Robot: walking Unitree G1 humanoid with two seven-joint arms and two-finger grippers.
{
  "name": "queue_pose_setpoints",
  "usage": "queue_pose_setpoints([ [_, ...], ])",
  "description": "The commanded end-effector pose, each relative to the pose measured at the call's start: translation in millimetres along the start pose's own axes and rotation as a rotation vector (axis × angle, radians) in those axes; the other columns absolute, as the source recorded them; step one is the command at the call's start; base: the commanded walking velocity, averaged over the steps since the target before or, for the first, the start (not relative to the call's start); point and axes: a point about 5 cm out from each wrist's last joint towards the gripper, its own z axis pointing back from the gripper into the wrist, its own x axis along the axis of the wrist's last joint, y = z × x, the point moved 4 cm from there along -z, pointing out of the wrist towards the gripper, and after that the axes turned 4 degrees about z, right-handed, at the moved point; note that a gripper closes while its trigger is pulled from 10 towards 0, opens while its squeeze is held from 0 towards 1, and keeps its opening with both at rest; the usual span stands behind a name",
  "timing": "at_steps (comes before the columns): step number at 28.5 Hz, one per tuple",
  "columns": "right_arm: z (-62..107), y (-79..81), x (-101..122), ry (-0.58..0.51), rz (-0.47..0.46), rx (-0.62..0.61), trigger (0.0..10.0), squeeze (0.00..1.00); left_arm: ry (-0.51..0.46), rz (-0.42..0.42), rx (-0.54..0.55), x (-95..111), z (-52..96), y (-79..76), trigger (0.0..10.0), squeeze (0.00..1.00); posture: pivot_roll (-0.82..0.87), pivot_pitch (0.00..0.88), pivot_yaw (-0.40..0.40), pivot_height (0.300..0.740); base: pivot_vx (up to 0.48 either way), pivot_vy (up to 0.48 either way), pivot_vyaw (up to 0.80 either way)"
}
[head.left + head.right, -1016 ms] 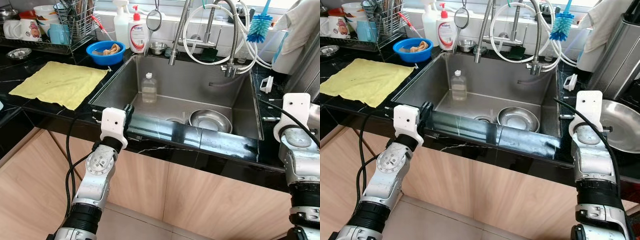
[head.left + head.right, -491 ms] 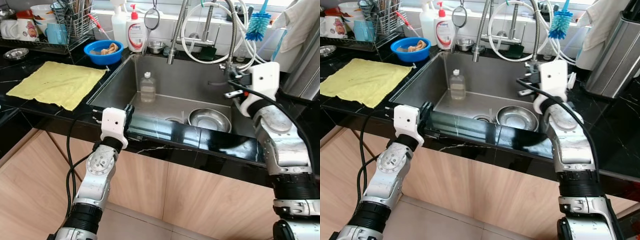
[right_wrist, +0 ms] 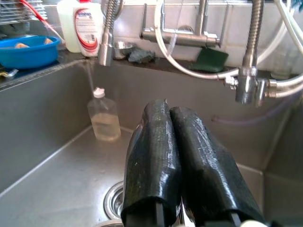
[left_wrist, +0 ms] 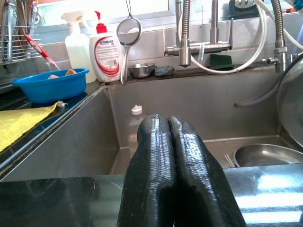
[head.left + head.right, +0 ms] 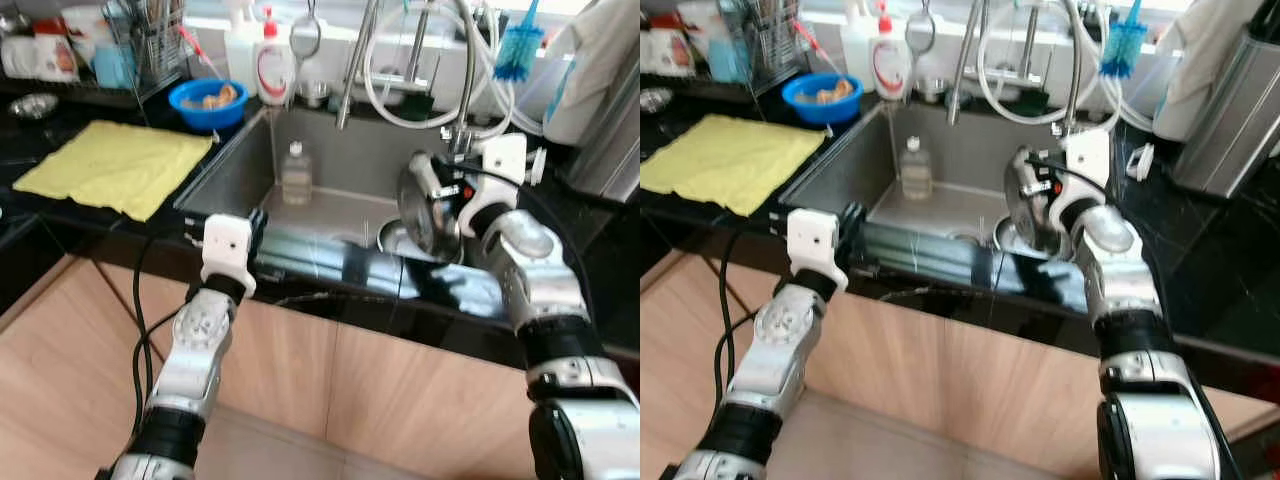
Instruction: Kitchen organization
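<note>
A round steel plate [image 5: 425, 205] hangs on edge over the right half of the sink [image 5: 228, 172], and its rim shows in the left wrist view [image 4: 291, 104]. My right gripper [image 3: 173, 161] is shut on that plate from the right side. Below it a steel bowl [image 4: 265, 153] lies on the sink floor, partly hidden by the plate. A clear bottle [image 5: 296, 172] stands in the sink's far left part. My left gripper [image 4: 170, 179] is shut and empty, at the sink's front edge on the left.
A yellow cloth [image 5: 110, 165] lies on the black counter to the left, with a blue bowl [image 5: 208, 100] and a dish rack [image 5: 150, 45] behind it. Soap bottles [image 5: 270, 65], a hose faucet [image 5: 355, 60] and a blue brush [image 5: 518, 45] line the back.
My right arm has swung from the sink's right rim to over the basin and now holds a steel plate on edge. The left arm has not moved.
</note>
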Motion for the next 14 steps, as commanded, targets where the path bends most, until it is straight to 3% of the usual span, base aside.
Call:
queue_pose_setpoints([
  [1, -5.3, -0.9, 8.2, -0.028, -0.02, -0.011, 10.0, 0.0, -0.015, -0.017, -0.004, 4.8, -2.1, 0.7, 10.0, 0.0, 0.11, 0.0, -0.024, 0.74, 0.0, 0.0, 0.0],
  [14, -13.1, -13.3, -3.6, 0.022, -0.034, -0.128, 10.0, 0.0, -0.026, -0.042, 0.004, 10.5, -5.2, 8.6, 10.0, 0.0, 0.17, 0.0, -0.016, 0.74, 0.0, 0.0, 0.0],
])
